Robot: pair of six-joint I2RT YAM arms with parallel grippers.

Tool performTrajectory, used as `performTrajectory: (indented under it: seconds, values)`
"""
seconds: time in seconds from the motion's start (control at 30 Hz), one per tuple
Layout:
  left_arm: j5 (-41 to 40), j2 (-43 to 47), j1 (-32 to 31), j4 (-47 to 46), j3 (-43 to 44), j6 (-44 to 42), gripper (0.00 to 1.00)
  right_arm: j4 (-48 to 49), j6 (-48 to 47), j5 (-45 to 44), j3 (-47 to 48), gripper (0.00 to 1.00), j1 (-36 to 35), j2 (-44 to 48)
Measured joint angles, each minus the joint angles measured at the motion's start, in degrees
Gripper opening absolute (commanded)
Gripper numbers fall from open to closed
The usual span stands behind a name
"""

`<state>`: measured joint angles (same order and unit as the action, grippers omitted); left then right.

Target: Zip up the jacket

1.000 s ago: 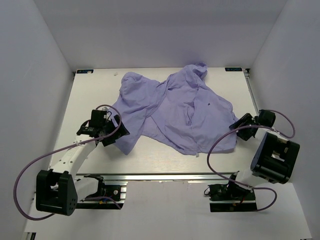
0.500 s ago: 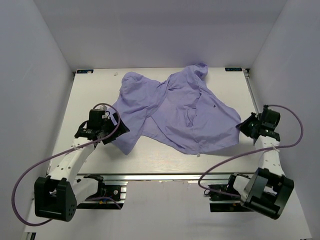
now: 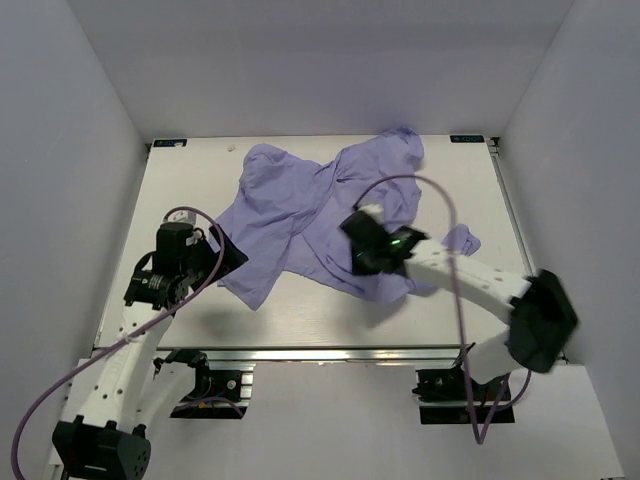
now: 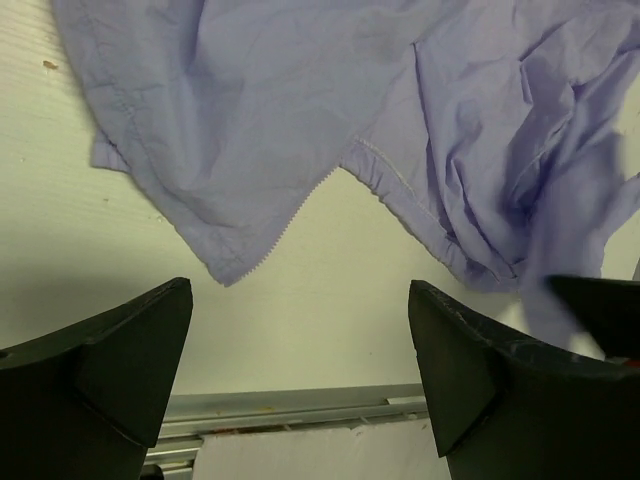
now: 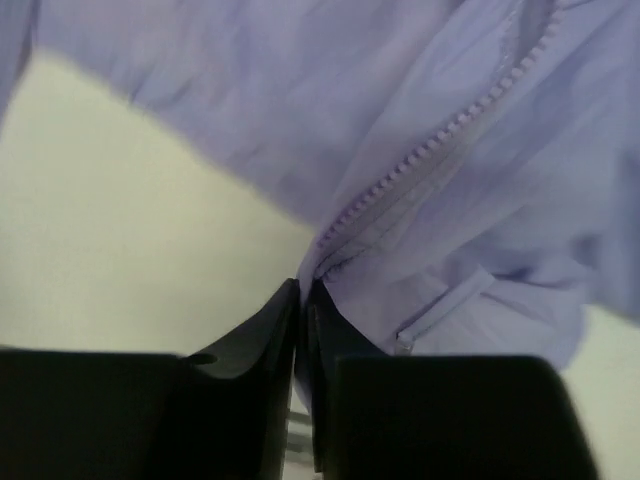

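Note:
The lavender jacket (image 3: 300,200) lies crumpled across the middle of the table. My right gripper (image 3: 360,248) reaches in from the right over its lower middle. In the right wrist view this gripper (image 5: 303,290) is shut on a fold of the jacket (image 5: 480,200) at the bottom end of a zipper tooth line (image 5: 440,135). My left gripper (image 3: 228,258) hovers open by the jacket's lower left corner. In the left wrist view the open left gripper (image 4: 300,330) has only bare table between its fingers, and a toothed jacket (image 4: 300,90) edge (image 4: 275,240) lies just beyond them.
The white table (image 3: 180,190) is boxed in by pale walls at the back and both sides. A metal rail (image 4: 300,405) runs along its near edge. A purple cable (image 3: 440,200) arcs over the jacket's right part, and a loose fold (image 3: 460,238) lies just behind my right arm.
My right arm swung from the table's right edge to the jacket's middle, shut on the fabric there, and the jacket's right side bunched leftward. My left arm drew back slightly, still open.

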<state>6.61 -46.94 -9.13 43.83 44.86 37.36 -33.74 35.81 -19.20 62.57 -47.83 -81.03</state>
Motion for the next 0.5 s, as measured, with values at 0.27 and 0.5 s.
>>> performTrajectory:
  seconds: [0.27,0.5]
  values:
    - [-0.2,4.2,0.0,5.8,0.2,0.2,0.98,-1.6,2.8,3.2,4.8,0.89,-17.6,-14.2]
    - [0.5,3.9,0.0,6.2,-0.4,0.2,0.98,3.8,3.9,4.4,-6.5,0.89,-14.1,10.9]
